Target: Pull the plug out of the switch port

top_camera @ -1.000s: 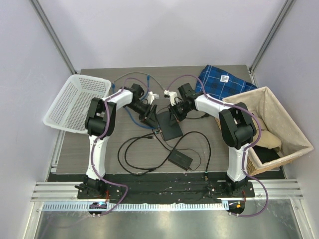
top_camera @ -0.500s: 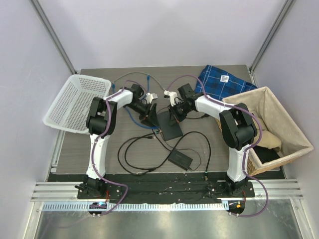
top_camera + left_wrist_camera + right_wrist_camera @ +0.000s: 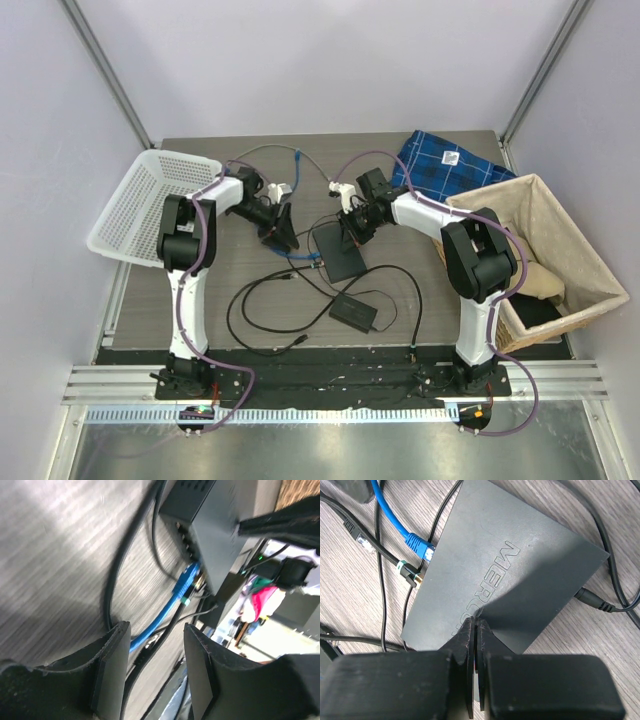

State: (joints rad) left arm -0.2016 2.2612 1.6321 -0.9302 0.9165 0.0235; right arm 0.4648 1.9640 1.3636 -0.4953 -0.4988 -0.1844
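Observation:
The dark grey switch (image 3: pixel 342 258) lies flat mid-table; its port row (image 3: pixel 186 539) faces left. A blue plug (image 3: pixel 418 545) on a blue cable has its clear tip at that port edge; I cannot tell whether it sits inside. The same blue plug (image 3: pixel 186 582) shows in the left wrist view just beyond my fingers. My left gripper (image 3: pixel 282 230) hovers left of the switch, open (image 3: pixel 156 630), with nothing between its fingers. My right gripper (image 3: pixel 476 622) is shut, and its tips (image 3: pixel 350 237) press down on the switch's top (image 3: pixel 510 575).
A black plug with a green band (image 3: pixel 407 572) sits beside the blue one. Black cords loop around a black power brick (image 3: pixel 353 313). A white basket (image 3: pixel 150 205) stands left, a blue checked cloth (image 3: pixel 445 165) back right, and a lined bin (image 3: pixel 545 215) at the right.
My left arm has swung left, away from the switch's edge. The blue cable and the black cords shifted with it. The right gripper stayed on the switch.

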